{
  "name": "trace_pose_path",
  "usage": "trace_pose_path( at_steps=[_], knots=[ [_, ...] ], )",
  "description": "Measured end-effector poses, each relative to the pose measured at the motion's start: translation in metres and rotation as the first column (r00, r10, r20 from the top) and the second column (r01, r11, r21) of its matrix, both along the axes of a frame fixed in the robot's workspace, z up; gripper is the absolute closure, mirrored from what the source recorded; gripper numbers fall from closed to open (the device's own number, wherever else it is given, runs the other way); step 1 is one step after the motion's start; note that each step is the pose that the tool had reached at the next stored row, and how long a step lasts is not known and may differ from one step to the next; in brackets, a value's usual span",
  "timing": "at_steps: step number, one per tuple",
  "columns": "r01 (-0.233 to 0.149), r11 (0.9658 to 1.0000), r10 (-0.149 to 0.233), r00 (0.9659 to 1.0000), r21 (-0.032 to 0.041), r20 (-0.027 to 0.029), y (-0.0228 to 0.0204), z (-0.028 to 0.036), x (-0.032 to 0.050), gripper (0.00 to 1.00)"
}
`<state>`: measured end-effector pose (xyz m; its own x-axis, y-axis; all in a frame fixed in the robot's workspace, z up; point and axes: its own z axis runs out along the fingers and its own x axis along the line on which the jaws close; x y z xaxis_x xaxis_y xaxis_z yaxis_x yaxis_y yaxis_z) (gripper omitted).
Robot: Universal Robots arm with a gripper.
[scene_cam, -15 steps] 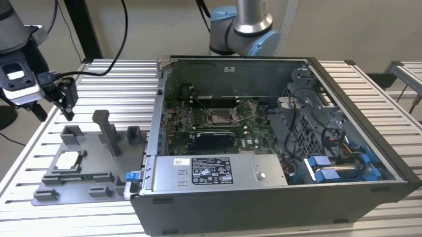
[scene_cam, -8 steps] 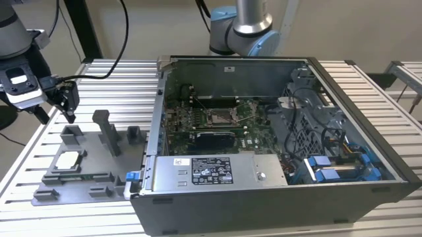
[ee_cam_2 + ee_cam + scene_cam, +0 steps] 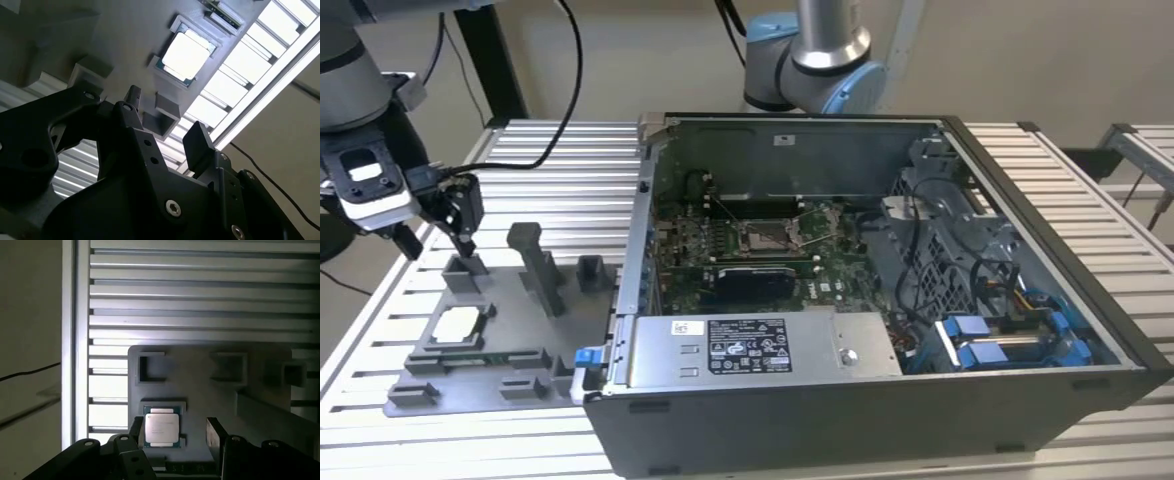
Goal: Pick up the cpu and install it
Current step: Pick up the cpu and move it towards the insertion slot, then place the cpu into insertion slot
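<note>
Fingers of the gripper stand apart and hold nothing between them. In the exterior view the gripper hangs on the arm over the far part of a gray holder. This holder lies on the slatted metal surface, at the exterior view's left of the open computer case.

The cpu lies flat in a square pocket of the holder, with its pale metal top facing up. It is nearer to the camera than the gripper and is apart from it. An upright gray post stands on the holder, between the cpu and the case.

Both wrist views look past the dark fingers down to the holder. In the first wrist view the cpu sits in its pocket below the fingertips, closer to one finger than to the other, and I see no finger touching it. In the second wrist view the cpu shows bright in the same pocket, beyond the two fingers.

Inside the case a green board lies flat along the bottom. The dark square socket on this board has a metal frame. A silver box with a label lies at the near side of the case.
</note>
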<state>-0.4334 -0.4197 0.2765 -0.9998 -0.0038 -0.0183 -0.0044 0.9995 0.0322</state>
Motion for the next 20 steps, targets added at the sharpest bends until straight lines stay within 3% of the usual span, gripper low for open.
trace_pose_path(
  at_steps=[11,20],
  knots=[
    [0.000,1.0000,0.000,1.0000,-0.0017,-0.0032,-0.0022,-0.0140,-0.0001,0.00],
    [0.000,1.0000,0.000,1.0000,-0.0016,-0.0040,-0.0152,-0.0249,0.0000,0.00]
  ],
)
